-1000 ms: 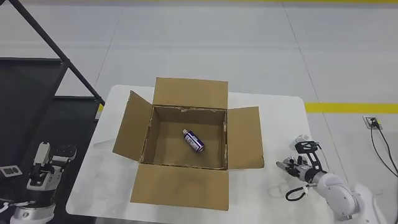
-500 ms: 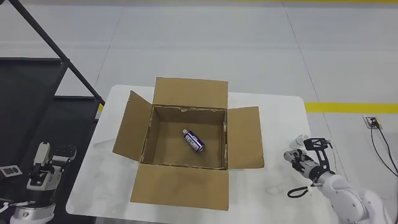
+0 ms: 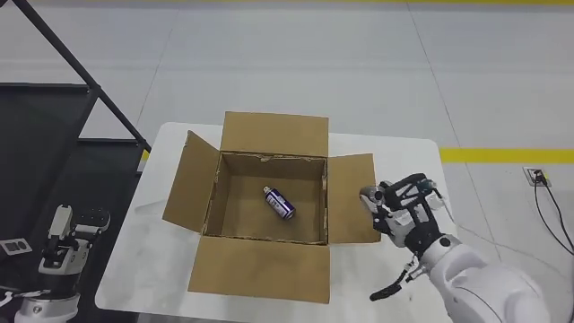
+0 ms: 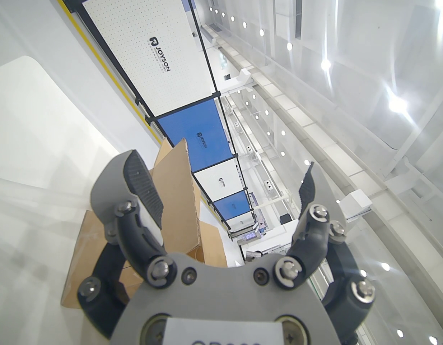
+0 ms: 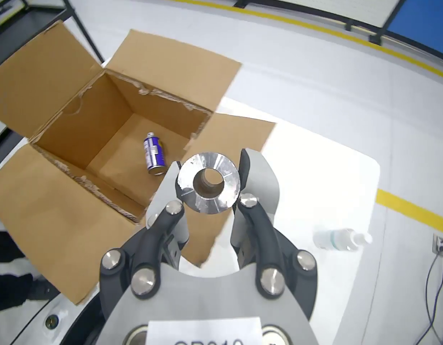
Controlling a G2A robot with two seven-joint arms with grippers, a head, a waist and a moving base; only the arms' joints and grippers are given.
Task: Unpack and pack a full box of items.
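R gripper (image 5: pixel 208 175) clamps a silver roll (image 5: pixel 227 170), axis along its fingers, above the cardboard box's (image 3: pixel 272 169) right-of-frame flap. In top view the opening lies just left of it. L gripper (image 4: pixel 221 184), jaws wide, sits far lower left.

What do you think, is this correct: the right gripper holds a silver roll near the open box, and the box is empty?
One part is wrong. The box is not empty: a purple can lies on its floor, as the right wrist view shows. The rest stands: the right gripper holds a silver roll near the open box.
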